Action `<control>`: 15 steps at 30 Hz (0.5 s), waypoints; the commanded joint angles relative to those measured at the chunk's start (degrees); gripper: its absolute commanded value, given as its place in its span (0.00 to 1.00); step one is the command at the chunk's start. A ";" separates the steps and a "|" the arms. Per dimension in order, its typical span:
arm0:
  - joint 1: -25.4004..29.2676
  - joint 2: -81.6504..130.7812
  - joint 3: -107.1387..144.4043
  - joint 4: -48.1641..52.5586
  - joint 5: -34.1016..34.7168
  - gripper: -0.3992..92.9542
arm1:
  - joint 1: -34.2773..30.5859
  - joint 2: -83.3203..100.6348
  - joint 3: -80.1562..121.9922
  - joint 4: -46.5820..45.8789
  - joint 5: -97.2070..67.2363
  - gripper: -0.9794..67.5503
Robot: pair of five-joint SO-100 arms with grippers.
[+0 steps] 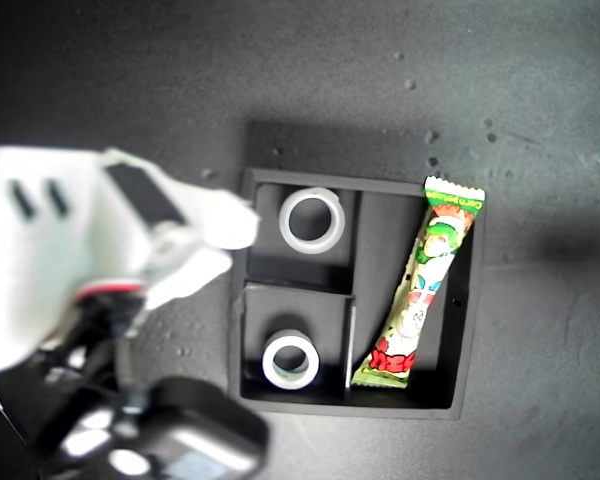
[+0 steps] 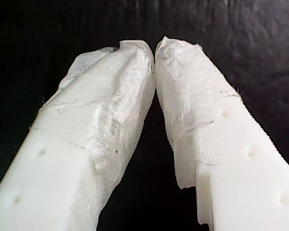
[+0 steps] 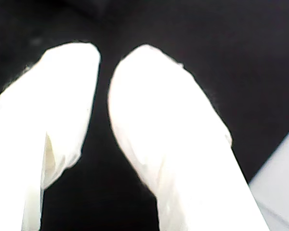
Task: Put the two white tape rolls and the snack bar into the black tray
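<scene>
Black tray (image 1: pixel 460 390): two white tape rolls (image 1: pixel 312 221) (image 1: pixel 290 361); snack bar (image 1: pixel 426 283) inside

The black tray (image 1: pixel 460 395) is a square, shallow thing split into two small square compartments on the exterior view's left and one long one on the right. Each small compartment has a white tape roll lying flat, hole up: one (image 1: pixel 312 221) in the upper, the other (image 1: pixel 290 362) in the lower. The snack bar (image 1: pixel 424 286), in its green, white and red wrapper, lies lengthwise in the long compartment, a bit slanted, its top crimped end riding over the tray's rim.
</scene>
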 commanded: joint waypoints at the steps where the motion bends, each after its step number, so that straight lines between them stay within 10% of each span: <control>1: -0.70 23.03 22.59 -3.34 -2.72 0.01 | 1.58 4.83 13.10 -3.52 -16.61 0.01; 15: 5.01 74.09 105.12 -27.42 -13.27 0.01 | 1.14 4.92 38.76 -18.81 -22.94 0.01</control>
